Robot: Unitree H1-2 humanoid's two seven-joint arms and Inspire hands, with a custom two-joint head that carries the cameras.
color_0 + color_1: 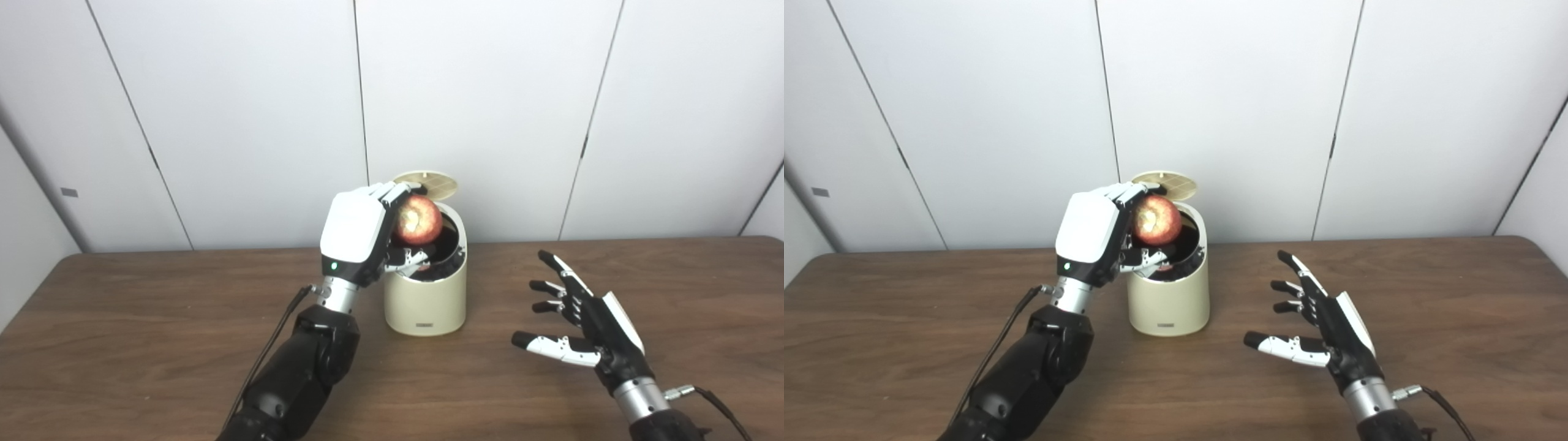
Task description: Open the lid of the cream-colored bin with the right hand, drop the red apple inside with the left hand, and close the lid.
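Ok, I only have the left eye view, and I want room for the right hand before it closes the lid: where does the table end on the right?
Observer: The right eye view shows the table's rounded far right corner. The right hand, open, is well inside it.
Operator: And is the apple over the bin's mouth?
Observer: From this second angle the left hand holds the apple over the left part of the bin's mouth. Dark opening shows to the apple's right, under the raised lid.
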